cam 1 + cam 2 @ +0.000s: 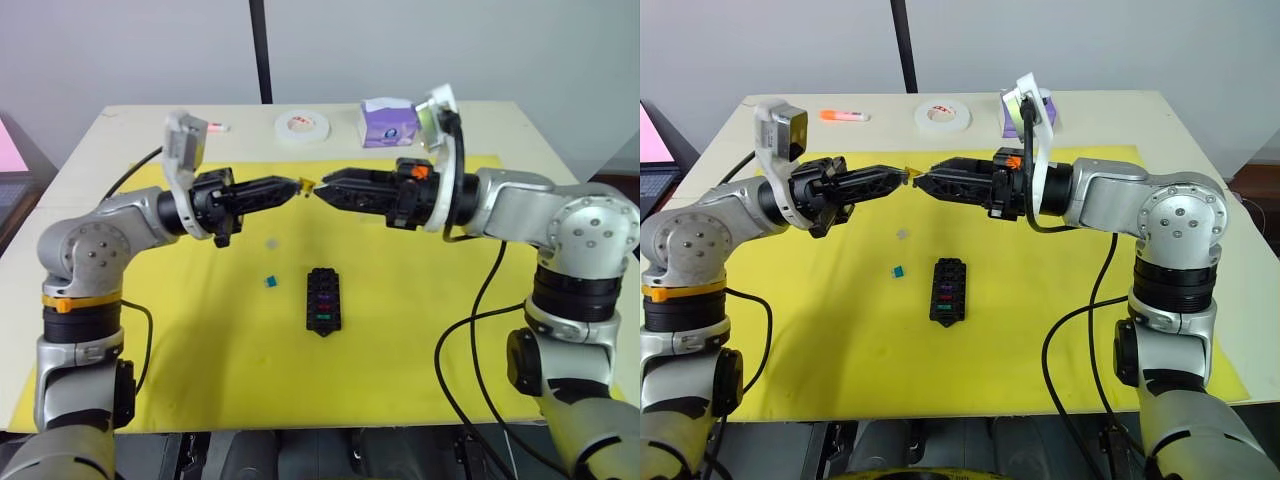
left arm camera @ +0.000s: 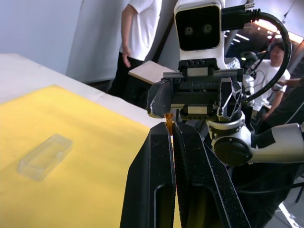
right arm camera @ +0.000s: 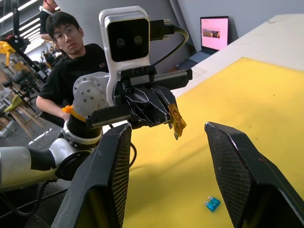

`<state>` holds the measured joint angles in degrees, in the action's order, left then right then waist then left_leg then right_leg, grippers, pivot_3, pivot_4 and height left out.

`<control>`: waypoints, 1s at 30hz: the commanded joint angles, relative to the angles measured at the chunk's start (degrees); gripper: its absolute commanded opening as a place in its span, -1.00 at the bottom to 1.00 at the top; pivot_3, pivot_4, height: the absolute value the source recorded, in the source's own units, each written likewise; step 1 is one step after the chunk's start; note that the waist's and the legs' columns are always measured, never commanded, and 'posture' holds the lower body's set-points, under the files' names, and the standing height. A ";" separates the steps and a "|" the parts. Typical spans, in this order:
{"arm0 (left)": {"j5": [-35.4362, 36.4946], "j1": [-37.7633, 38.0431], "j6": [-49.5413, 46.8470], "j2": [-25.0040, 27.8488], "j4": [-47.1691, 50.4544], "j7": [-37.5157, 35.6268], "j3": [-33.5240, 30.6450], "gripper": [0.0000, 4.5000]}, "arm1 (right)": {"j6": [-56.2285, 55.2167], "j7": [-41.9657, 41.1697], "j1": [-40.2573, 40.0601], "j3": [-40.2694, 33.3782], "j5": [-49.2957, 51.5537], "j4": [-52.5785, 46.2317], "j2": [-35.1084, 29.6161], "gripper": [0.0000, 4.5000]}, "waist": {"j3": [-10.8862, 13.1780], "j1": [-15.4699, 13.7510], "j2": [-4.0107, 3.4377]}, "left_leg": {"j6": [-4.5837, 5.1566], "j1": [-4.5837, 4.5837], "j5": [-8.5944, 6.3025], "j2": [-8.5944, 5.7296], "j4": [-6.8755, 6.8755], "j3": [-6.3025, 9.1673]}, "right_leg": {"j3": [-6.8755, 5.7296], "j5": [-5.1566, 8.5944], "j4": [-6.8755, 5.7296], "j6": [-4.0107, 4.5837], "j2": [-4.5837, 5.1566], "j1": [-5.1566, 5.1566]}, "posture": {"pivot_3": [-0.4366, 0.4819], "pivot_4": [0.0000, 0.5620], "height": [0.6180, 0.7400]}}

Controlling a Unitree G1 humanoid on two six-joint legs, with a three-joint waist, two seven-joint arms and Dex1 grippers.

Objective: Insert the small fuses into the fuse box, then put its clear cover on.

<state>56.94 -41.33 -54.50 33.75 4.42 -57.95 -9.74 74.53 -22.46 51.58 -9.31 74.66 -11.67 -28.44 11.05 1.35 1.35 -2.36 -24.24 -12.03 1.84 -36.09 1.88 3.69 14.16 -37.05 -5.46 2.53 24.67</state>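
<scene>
The fuse box (image 1: 321, 299) lies nearest on the yellow mat (image 1: 400, 340), a teal fuse (image 1: 269, 282) loose beside it. Above, the left gripper (image 1: 296, 186) pinches an amber fuse (image 3: 176, 120) before the spread-fingered right gripper (image 1: 320, 190). Farther off, the left wrist view adds the clear cover (image 2: 45, 155) — flat on the mat.

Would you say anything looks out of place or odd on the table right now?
One teal fuse lies loose on the yellow mat beside the fuse box. The left gripper pinches an amber fuse in mid-air, facing the open right gripper.
</scene>
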 commanded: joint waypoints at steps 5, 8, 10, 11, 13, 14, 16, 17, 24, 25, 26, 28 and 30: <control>0.62 -2.05 0.42 -0.24 1.36 0.01 -0.19 -1.00 | -1.10 1.25 0.10 -0.66 2.21 -1.05 0.78 0.14 | 0.00 0.04 0.00 | 0.00 0.00 0.00 0.00 0.01 0.00 | 0.00 0.00 0.00 0.00 0.00 0.00 | -0.05 -0.47 1.00; 0.59 -2.07 0.37 -0.20 1.35 -0.11 -0.18 -1.00 | -1.19 1.53 0.04 -0.59 2.44 -1.12 0.96 0.14 | 0.00 0.02 0.00 | 0.00 0.00 0.00 0.00 0.01 0.00 | 0.00 0.00 0.00 0.00 0.00 0.00 | -0.05 -0.47 1.00; 0.62 -2.11 0.29 -0.24 1.37 -0.13 -0.12 -1.00 | -1.34 1.85 0.03 -0.61 2.61 -0.98 1.21 0.14 | 0.00 0.04 0.00 | 0.00 0.00 0.00 0.00 0.01 0.00 | 0.00 0.00 0.00 -0.01 0.00 0.00 | -0.05 -0.47 1.00; 0.63 -2.13 0.27 -0.26 1.36 -0.13 -0.12 -1.00 | -1.40 2.00 0.03 -0.62 2.68 -0.92 1.32 0.14 | 0.00 0.05 0.00 | 0.00 0.00 0.00 0.00 0.01 0.00 | 0.00 0.00 0.00 0.00 0.00 0.00 | -0.05 -0.47 1.00; 0.62 -2.17 0.26 -0.29 1.31 -0.13 -0.10 -1.00 | -1.53 2.25 -0.13 -0.77 2.95 -0.92 1.51 0.14 | 0.00 0.08 0.00 | 0.00 0.00 0.00 0.00 0.01 0.01 | 0.00 0.00 0.00 0.00 0.00 0.00 | -0.05 -0.47 1.00; 0.63 -2.19 0.24 -0.30 1.29 -0.11 -0.11 -1.00 | -1.57 2.30 -0.20 -0.79 3.02 -0.95 1.52 0.14 | 0.00 0.09 0.00 | 0.00 0.00 0.00 0.00 0.01 0.01 | 0.00 0.01 0.00 0.00 0.00 0.00 | -0.05 -0.47 1.00; 0.56 -2.19 0.21 -0.23 1.21 -0.18 -0.07 -1.00 | -1.65 2.49 -0.25 -0.82 3.22 -0.92 1.54 0.14 | 0.00 0.09 0.00 | 0.00 0.00 0.00 0.00 0.01 0.01 | 0.00 0.01 0.00 0.00 0.00 0.00 | -0.05 -0.47 1.00; 0.43 -2.13 0.26 -0.18 1.18 -0.29 0.03 -1.00 | -1.70 2.61 -0.27 -0.79 3.30 -0.90 1.54 0.14 | 0.00 0.09 0.00 | 0.00 0.00 0.00 0.00 0.01 0.01 | 0.00 0.01 0.00 -0.01 0.00 0.00 | -0.05 -0.47 1.00; 0.38 -1.84 0.16 -0.27 1.52 -0.32 0.32 -1.00 | -2.24 3.13 -0.50 -0.61 3.84 -1.00 1.54 0.14 | 0.00 0.28 0.00 | 0.00 -0.01 0.00 0.00 0.01 0.01 | 0.00 0.01 0.01 0.00 0.00 0.00 | -0.05 -0.47 1.00; 0.41 -1.88 0.12 -0.25 1.50 -0.34 0.30 -1.00 | -2.31 3.18 -0.53 -0.56 3.90 -1.02 1.52 0.14 | 0.00 0.43 0.00 | 0.00 -0.01 0.00 0.00 0.01 0.01 | 0.00 0.01 0.00 0.00 0.00 0.00 | -0.05 -0.47 1.00; 0.41 -1.94 0.12 -0.25 1.44 -0.35 0.31 -1.00 | -2.36 3.18 -0.54 -0.51 3.92 -1.00 1.49 0.14 | 0.00 0.56 0.00 | 0.00 -0.01 0.00 0.00 0.02 0.01 | 0.00 0.01 0.01 0.00 -0.01 0.00 | -0.05 -0.47 1.00; 0.32 -1.90 0.17 -0.18 1.42 -0.48 0.37 -1.00 | -2.44 3.20 -0.66 -0.43 4.01 -1.12 1.55 0.14 | 0.00 0.78 0.00 | 0.00 -0.02 0.00 0.00 0.01 0.02 | 0.00 0.01 0.01 -0.01 0.00 0.00 | -0.05 -0.47 1.00; 0.18 -1.86 0.28 -0.17 1.32 -0.52 0.39 -1.00 | -2.51 3.32 -0.70 -0.41 4.06 -1.07 1.69 0.14 | 0.00 1.04 0.00 | 0.00 -0.02 0.00 0.00 0.01 0.02 | 0.00 0.01 0.01 -0.01 0.00 0.00 | -0.05 -0.47 1.00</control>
<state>56.89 -42.12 -54.64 33.41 4.53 -57.97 -9.66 73.22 -19.30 50.63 -9.25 77.37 -11.66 -27.01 11.05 2.39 1.35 -2.36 -24.27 -12.03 1.84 -36.08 1.90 3.69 14.17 -37.04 -5.47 2.53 24.67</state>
